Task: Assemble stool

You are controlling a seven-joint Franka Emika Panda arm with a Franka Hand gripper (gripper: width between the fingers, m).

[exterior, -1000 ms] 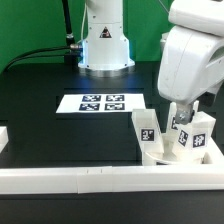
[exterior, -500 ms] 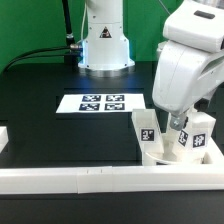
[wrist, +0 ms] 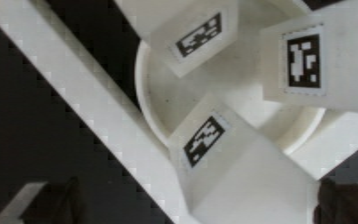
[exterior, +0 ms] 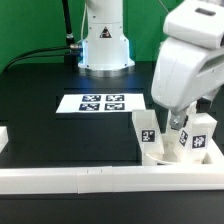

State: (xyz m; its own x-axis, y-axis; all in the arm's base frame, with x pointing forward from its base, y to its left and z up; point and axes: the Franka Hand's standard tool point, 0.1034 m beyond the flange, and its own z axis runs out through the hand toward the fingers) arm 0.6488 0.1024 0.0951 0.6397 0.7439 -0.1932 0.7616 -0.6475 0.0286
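Note:
The stool's round white seat (exterior: 158, 155) lies at the exterior view's lower right, in the corner of the white rails. Three white tagged leg blocks stand in it: one nearer the exterior view's left (exterior: 145, 128), one in the middle (exterior: 186, 141) and one at the right (exterior: 204, 130). My gripper (exterior: 177, 122) hangs just above the seat, among the legs. In the wrist view the seat (wrist: 158, 75) takes up the upper middle and right of the frame with all three tags showing. My gripper (wrist: 197, 212) is open, one dark finger (wrist: 48, 202) at each side, and the nearest leg block (wrist: 220, 150) reaches toward the gap, ungripped.
The marker board (exterior: 103, 102) lies flat on the black table in front of the robot base (exterior: 104, 45). A long white rail (exterior: 80, 178) runs along the front edge and another rail (exterior: 216, 156) borders the right side, close against the seat. The rail (wrist: 69, 90) also crosses the wrist view diagonally.
The arm has shifted a little toward the exterior view's left and slightly lower over the seat. The jaws have stayed wide and the legs have not moved.

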